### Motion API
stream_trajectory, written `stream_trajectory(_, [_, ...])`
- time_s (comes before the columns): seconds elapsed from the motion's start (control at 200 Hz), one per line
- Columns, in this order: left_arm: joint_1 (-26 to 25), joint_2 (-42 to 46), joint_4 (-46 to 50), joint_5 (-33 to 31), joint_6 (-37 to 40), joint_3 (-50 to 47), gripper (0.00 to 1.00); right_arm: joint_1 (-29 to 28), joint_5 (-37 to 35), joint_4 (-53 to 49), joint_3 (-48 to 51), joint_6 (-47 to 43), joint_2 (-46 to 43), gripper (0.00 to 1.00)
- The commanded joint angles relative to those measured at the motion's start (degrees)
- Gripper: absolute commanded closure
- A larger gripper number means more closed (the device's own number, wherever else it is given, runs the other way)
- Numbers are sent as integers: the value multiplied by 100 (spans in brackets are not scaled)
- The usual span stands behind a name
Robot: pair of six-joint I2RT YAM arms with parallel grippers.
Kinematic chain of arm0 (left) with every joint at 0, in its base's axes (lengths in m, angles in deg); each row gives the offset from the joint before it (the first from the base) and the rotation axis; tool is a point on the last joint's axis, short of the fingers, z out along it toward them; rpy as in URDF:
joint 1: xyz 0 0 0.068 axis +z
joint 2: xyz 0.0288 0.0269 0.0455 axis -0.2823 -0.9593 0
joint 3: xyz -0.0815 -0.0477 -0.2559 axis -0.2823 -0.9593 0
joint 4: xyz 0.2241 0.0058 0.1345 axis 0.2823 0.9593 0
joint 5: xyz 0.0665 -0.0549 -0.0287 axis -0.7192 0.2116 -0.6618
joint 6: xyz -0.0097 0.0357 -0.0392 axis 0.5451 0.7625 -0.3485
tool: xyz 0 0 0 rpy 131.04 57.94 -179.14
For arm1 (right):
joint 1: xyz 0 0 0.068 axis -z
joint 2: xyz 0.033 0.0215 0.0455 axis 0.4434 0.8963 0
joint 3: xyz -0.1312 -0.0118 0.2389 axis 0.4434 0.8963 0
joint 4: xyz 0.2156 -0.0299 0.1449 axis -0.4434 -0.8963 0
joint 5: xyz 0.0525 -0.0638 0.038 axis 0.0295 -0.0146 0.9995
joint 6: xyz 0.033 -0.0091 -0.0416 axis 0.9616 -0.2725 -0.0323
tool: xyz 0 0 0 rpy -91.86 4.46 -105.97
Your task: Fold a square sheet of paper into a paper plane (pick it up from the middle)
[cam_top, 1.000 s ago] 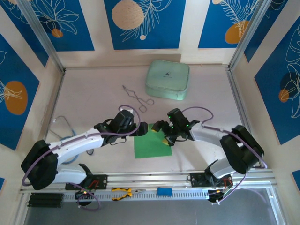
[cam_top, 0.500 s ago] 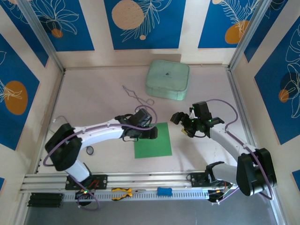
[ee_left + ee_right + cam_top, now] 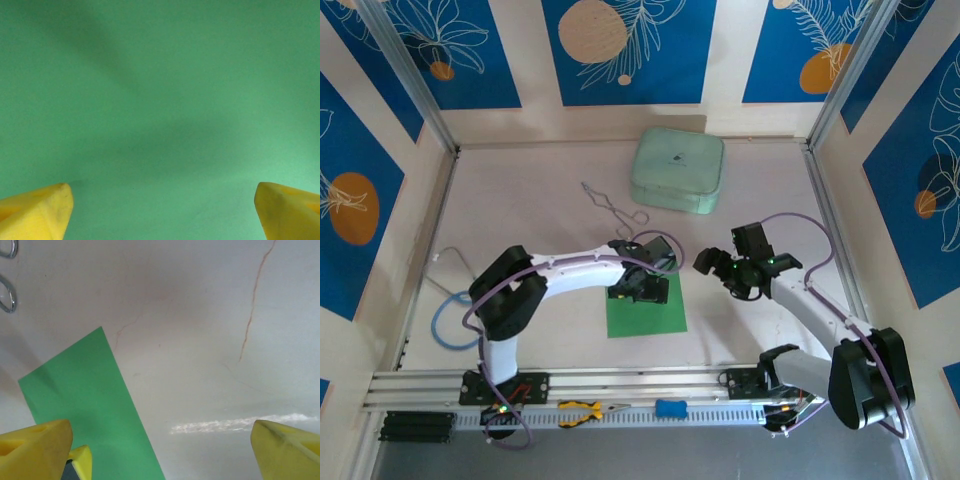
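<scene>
Paper sheet [image 3: 655, 315] lies under wide-spread left fingers [image 3: 35, 212] — right fingers [image 3: 287, 450] equally wide, both empty.

Mint-green case [image 3: 678, 171] lies near metal tongs [image 3: 610, 208].
</scene>
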Motion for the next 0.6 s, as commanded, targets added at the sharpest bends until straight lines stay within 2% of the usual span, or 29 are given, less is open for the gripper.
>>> stream_trajectory(0.0, [-20,-238,414,-208,-38,239,6,-11,-199,51,141,-73,-153,7])
stream_trajectory(0.22, [-3,-595,490,-312,298,301,5,-19,-241,173,213,0,-240,7])
stream_trajectory(0.36, [6,-706,531,-410,768,261,4,-23,-232,195,220,-10,-236,7])
stream_trajectory(0.595, [145,-679,637,-573,1361,218,4,-34,134,531,323,-166,-261,7])
